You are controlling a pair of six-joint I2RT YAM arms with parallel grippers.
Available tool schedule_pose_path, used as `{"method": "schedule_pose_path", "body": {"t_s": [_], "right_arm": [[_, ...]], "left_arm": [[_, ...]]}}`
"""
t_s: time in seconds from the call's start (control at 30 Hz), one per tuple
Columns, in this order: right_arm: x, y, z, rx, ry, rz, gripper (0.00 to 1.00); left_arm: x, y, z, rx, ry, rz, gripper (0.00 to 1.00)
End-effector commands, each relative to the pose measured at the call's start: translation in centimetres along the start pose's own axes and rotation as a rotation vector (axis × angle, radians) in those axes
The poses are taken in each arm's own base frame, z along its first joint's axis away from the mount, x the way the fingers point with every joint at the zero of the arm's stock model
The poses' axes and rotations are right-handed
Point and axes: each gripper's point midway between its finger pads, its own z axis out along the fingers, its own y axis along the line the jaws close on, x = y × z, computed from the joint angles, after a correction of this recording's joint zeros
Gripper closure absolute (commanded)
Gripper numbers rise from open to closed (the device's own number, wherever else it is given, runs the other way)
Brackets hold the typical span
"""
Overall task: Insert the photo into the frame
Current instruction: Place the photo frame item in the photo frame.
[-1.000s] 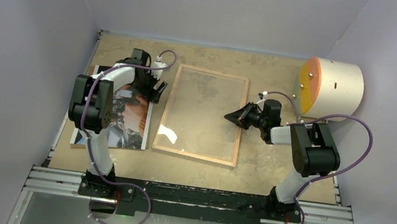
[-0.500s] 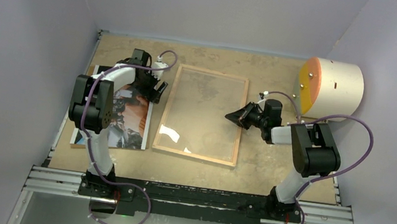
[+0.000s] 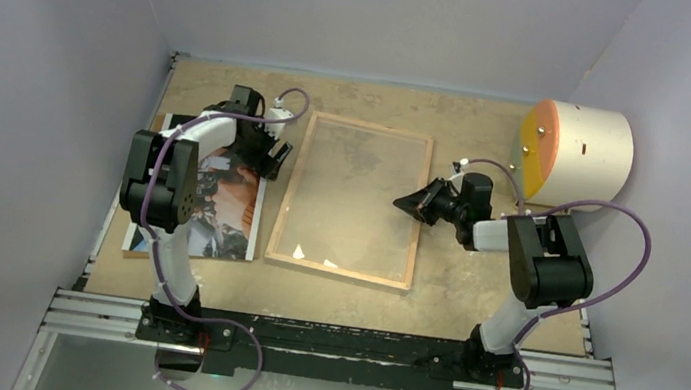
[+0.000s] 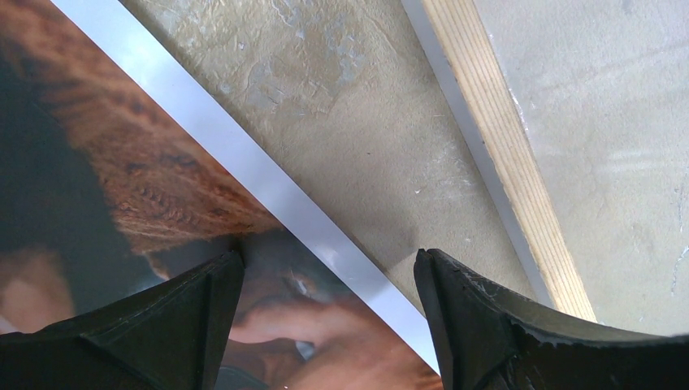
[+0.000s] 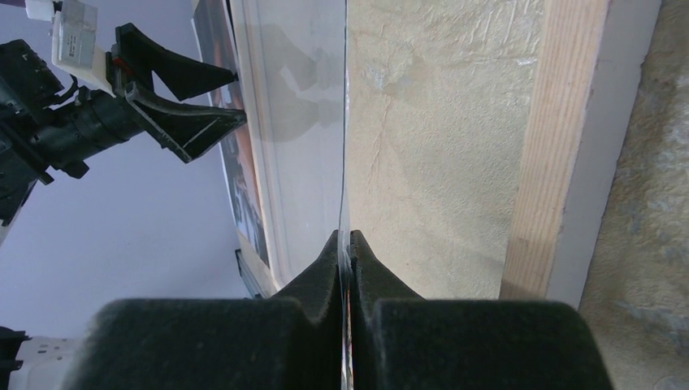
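Photo lies picture-up on the table, just left of the frame, not yet inside. Glare on the frame's clear pane has shrunk and slid nearward. The right pincer, pinching the pane's right edge, is likely tilting it open for loading, while the left pincer hangs spread over the photo's frame-side edge.

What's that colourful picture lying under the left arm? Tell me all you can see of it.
The photo is a thin glossy print, dark and orange-brown with a white border. It lies flat, picture up, left of the frame, partly hidden by the left arm. The open left end effector straddles its right edge; contact is unclear.
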Motion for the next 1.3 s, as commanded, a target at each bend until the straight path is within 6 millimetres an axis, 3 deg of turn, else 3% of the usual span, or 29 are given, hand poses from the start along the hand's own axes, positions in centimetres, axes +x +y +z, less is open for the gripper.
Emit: {"method": "schedule_pose_path", "body": {"t_s": [0.0, 0.43, 0.83, 1.1, 1.27], "right_arm": [[-1.6, 1.3, -0.6, -0.03, -0.049, -0.063, 1.0], [-2.0, 1.4, -0.3, -0.054, -0.054, -0.069, 1.0], [-2.3, 3.4, -0.3, -0.195, -0.095, -0.048, 1.0], [-1.5, 7.1, -1.2, -0.367, -0.067, -0.13, 1.0], [-1.5, 6.9, -1.0, -0.358, -0.065, -0.138, 1.0]], "left_arm": [[1.2, -1.1, 0.7, 0.038, 0.032, 0.003, 0.17], [1.1, -1.9, 1.2, 0.054, 0.036, 0.007, 0.17], [2.0, -5.0, 3.1, 0.095, 0.075, 0.057, 0.17], [2.2, -5.0, 3.3, 0.091, 0.084, 0.066, 0.17], [2.0, -4.9, 3.1, 0.085, 0.082, 0.067, 0.17]]}}
